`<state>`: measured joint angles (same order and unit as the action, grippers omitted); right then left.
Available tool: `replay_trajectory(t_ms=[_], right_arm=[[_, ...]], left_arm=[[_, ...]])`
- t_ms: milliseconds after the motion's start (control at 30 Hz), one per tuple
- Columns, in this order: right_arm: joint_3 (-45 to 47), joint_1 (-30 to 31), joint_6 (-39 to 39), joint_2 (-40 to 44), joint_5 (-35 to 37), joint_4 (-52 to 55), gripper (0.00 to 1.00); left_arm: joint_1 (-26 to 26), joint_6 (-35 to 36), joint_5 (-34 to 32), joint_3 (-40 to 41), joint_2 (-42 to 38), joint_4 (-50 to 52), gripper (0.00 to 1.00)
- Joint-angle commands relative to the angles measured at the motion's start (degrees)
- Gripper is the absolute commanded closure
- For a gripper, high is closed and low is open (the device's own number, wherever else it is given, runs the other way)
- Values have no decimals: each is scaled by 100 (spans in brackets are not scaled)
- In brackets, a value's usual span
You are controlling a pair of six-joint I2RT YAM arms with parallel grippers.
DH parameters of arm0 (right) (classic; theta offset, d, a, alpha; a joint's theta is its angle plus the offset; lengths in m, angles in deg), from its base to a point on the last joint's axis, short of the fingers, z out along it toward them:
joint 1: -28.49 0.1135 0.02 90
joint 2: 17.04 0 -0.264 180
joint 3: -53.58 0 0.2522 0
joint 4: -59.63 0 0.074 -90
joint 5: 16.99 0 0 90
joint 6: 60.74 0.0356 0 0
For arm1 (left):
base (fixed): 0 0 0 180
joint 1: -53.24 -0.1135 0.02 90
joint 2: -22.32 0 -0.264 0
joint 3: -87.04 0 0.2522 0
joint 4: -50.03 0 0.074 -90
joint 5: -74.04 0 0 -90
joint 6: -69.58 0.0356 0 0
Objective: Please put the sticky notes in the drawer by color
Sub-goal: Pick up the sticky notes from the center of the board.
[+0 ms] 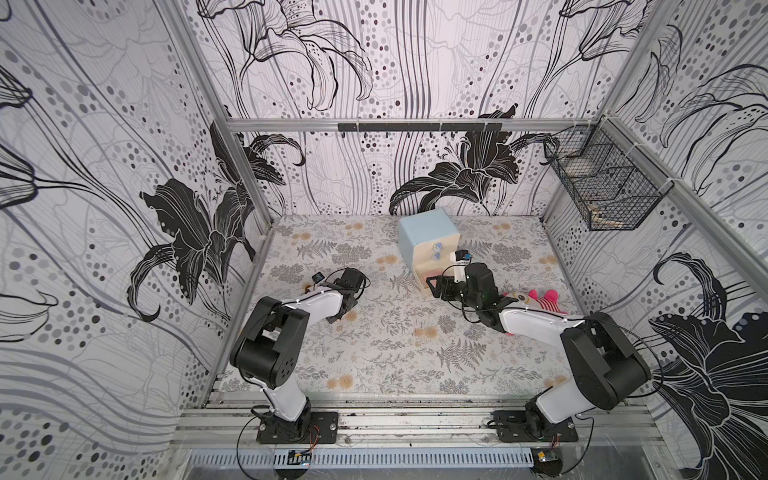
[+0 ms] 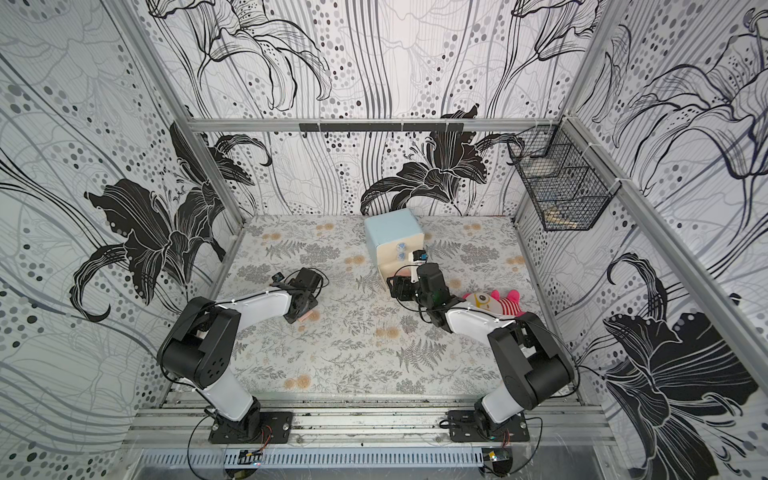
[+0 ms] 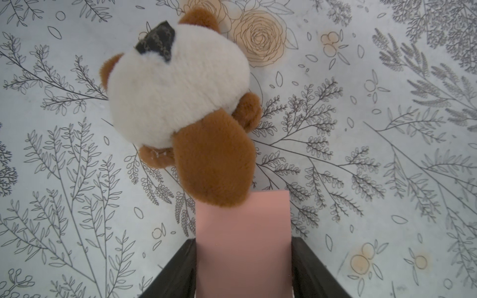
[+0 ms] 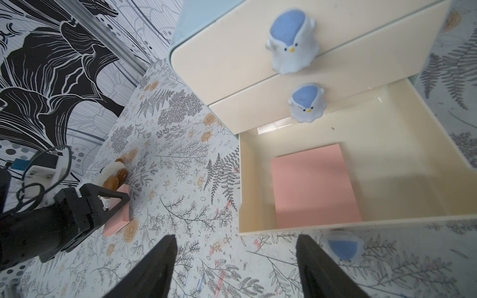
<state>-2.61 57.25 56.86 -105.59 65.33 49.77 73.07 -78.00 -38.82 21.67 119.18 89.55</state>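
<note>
The left pincer (image 3: 244, 240), pinching the pink sticky pad (image 3: 244, 255) against a brown plush toy (image 3: 180, 98) near the left edge of the desk (image 1: 374, 340), should lift straight up and carry it to the open bottom drawer (image 4: 402, 144) holding a second pink pad (image 4: 315, 188), where the right pincer (image 4: 236, 237) hovers spread.

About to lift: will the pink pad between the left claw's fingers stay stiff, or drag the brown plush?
Likely stiff: the pink pad shows a thick, straight edge. The brown plush overlaps its far end, so it may tumble off.
</note>
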Motion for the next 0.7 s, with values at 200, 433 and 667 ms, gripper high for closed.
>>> replay_trajectory(t_ms=[200, 433, 667], right_arm=[[75, 72, 384, 146, -401, -476, 22], [27, 661, 1101, -111, -764, -1119, 21], [-84, 989, 2031, -673, -1230, -2140, 20]], left_arm=[[94, 17, 287, -261, -216, -9, 41], [262, 44, 729, -846, -217, -96, 41], [332, -208, 1253, -1222, -359, -516, 41]])
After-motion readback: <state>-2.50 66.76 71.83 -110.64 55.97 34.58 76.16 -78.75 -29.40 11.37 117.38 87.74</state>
